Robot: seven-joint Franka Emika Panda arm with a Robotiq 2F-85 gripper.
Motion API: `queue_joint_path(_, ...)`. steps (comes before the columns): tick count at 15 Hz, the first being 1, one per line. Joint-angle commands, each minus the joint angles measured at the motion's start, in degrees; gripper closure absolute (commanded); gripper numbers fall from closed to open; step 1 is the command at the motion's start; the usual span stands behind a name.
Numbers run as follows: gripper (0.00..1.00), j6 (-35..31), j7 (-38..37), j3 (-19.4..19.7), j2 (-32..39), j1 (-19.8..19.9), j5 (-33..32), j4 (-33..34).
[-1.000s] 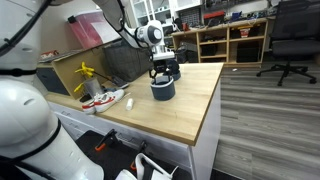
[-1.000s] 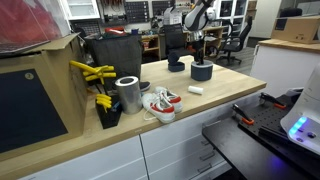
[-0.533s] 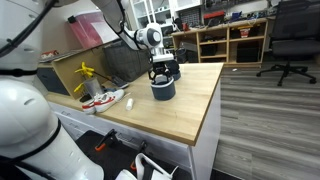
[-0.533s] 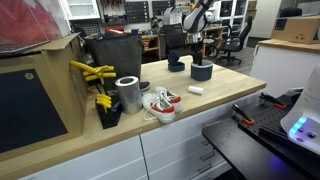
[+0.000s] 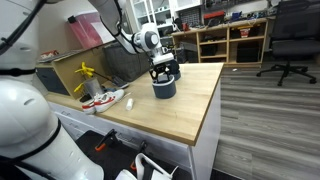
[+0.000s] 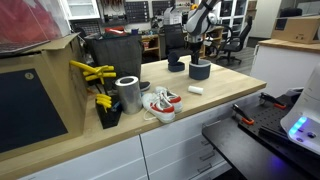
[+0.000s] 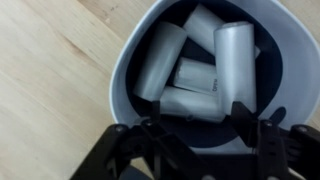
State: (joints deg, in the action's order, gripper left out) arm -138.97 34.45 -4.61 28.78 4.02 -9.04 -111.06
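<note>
Exterior view, workbench seen from its end: the arm comes in from the upper left, wrist bent straight down, and the gripper (image 5: 164, 76) hangs directly over a dark cup (image 5: 164, 89), fingertips at its rim. The cup stands upright, mouth up, near the back of the light wooden benchtop (image 5: 190, 112). A red-and-white sneaker (image 5: 103, 99) lies well apart from it. Beyond are wood-plank flooring, shelving (image 5: 230, 40) and an office chair (image 5: 290, 40).

Exterior view, along the bench: the gripper (image 6: 199, 59) points vertically down onto the cup (image 6: 200, 72). A second dark container (image 6: 176, 66) stands just beside it, and a small white item (image 6: 196, 90) lies near. A metal can (image 6: 127, 93) and the sneaker (image 6: 160, 103) sit further along.

Wrist view: the gripper (image 7: 200, 132) has its jaws standing apart with nothing clamped, fingers (image 7: 245, 125) low over the cup's wall (image 7: 125, 70). Inside lie white cylinders; the nearest cylinder (image 7: 195, 103) runs crosswise between the fingers, while the longest cylinder (image 7: 235, 60) runs away from them.
</note>
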Motion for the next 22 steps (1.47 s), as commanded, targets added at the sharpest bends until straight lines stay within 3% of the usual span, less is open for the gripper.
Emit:
queue_joint_path(1, 0.25, -7.7, -0.2, 1.0, -4.2, 1.1, -1.3, -6.9)
queue_joint_path(8, 0.16, -8.1, 2.0, -0.5, -8.2, 5.2, 3.7, -11.9)
queue_joint_path(19, 0.26, -10.2, -1.3, 0.0, -1.9, 3.7, 4.4, -5.8)
queue_joint_path(22, 0.24, -8.8, -0.8, -1.6, -0.1, 4.8, 6.6, -2.8)
